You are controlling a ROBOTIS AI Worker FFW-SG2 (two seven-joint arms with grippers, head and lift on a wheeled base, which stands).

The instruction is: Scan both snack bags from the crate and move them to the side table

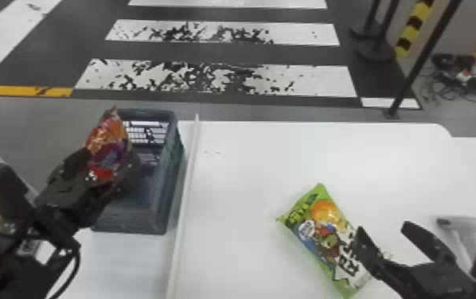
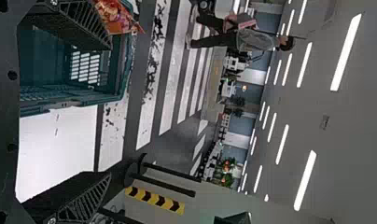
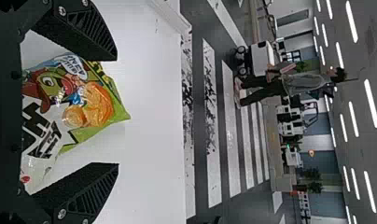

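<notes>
Step looks like unloading: one bag out on the table, the other likely being picked, scan status unclear. Left gripper is at the crate's left edge, fingers spread wide, no grip visible; in the left wrist view one finger partly covers the red snack bag, which sits outside the gap, contact can't be told. Red bag is roughly upright, overlapping the crate's left rim; can't tell if its base is inside. Next there, probably: bring the fingers around the red bag, close, lift clear without snagging the rim. Crate is left of the raised strip on the white table. Right of the strip, green snack bag lies flat on the table, toward the near side, well apart from the far edge and far right corner, one end angled to the near edge. Right gripper is over the bag's right side, fingers wide apart, nothing held; right wrist view has the bag partly between them, closer to the left finger, touch unclear. Next for it, likely: centre on the bag, lower, close; off-centre could just push it. Scanner is on the table, right of that gripper, not held.
</notes>
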